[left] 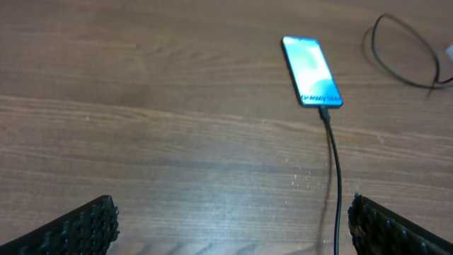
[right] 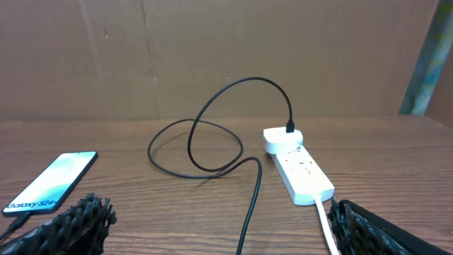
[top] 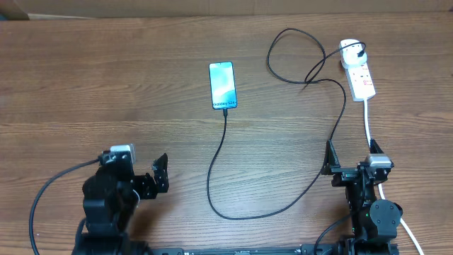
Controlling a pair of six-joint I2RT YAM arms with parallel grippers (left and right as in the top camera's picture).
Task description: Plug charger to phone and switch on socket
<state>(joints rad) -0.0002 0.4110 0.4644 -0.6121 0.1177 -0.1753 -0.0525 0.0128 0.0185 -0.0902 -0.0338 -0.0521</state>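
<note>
The phone [top: 222, 86] lies flat at the table's middle back, its screen lit light blue; it also shows in the left wrist view [left: 311, 71] and the right wrist view [right: 49, 183]. The black charger cable [top: 217, 159] runs from the phone's near end, loops forward and back to the white socket [top: 358, 69] at the back right, where its black plug sits. The plug tip [left: 323, 111] is in the phone's port. My left gripper [top: 160, 174] is open and empty at the front left. My right gripper [top: 350, 154] is open and empty at the front right.
The socket's thick white cord [top: 369, 120] runs forward past my right gripper. The charger cable [right: 248, 205] passes below my right fingers on the table. A brown cardboard wall [right: 212, 49] stands behind the table.
</note>
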